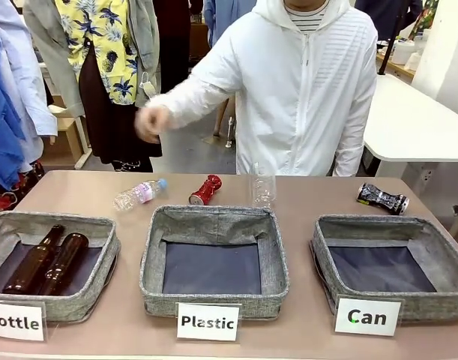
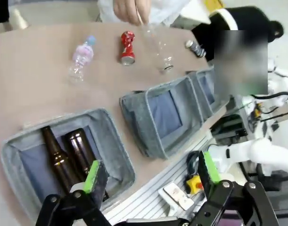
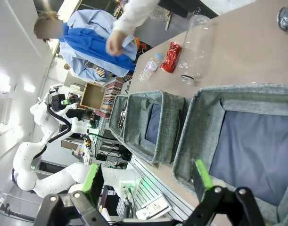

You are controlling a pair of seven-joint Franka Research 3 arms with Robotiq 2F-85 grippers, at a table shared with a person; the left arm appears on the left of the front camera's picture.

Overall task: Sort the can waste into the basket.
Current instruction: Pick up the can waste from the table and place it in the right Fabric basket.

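Observation:
A crushed red can [image 1: 205, 190] lies on the table behind the middle basket. A crushed black-and-silver can [image 1: 381, 198] lies behind the grey basket [image 1: 438, 304] signed "Can", which holds nothing. In the left wrist view my left gripper [image 2: 151, 172] is open above the table's near edge, with the red can [image 2: 127, 47] and the black can [image 2: 194, 47] far off. In the right wrist view my right gripper [image 3: 147, 175] is open at the near rim of the Can basket [image 3: 191, 136]; the red can [image 3: 171, 56] and black can [image 3: 286, 20] lie beyond it.
The "Bottle" basket [image 1: 101, 289] holds two brown glass bottles [image 1: 49, 259]. The "Plastic" basket [image 1: 150, 277] stands in the middle. One clear plastic bottle [image 1: 140, 193] lies flat and so does another [image 1: 263, 187]. The person's hand [image 1: 152, 122] hovers above the table's far left.

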